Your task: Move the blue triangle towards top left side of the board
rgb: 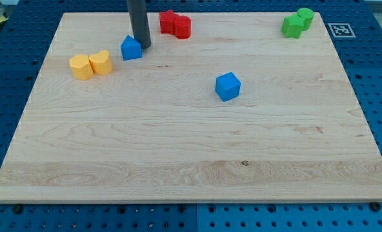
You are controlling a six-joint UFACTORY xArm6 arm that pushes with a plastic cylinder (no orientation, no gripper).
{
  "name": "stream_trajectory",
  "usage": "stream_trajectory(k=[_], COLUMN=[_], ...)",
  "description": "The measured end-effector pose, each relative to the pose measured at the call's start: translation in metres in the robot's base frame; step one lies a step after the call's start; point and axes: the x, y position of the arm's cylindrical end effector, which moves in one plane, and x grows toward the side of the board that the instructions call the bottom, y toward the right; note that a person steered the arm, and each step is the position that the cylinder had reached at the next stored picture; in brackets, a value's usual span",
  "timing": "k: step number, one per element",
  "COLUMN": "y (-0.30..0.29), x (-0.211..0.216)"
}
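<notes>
Tool: a straight dark rod with no jaws to open or close; it grips nothing.
My tip: down on the counter in the upper left of the frame, right against the right side of the blue triangle; contact looks likely but I cannot tell for certain.
Blue triangle: upper left of the frame, just left of my tip and right of the yellow blocks.
Yellow blocks: two rounded pieces side by side, touching, near the left edge.
Blue cube: alone, right of the middle, well apart from my tip.
Red blocks: a pair together at the top edge, right of the rod.
Green blocks: a pair together at the top right.
Counter: a pale wooden board.
</notes>
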Motion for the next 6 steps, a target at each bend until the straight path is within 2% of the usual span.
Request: stream_trajectory(k=[2, 3, 4, 6], y=[0.058, 0.046, 0.006, -0.003], x=[0.034, 0.043, 0.042, 0.028])
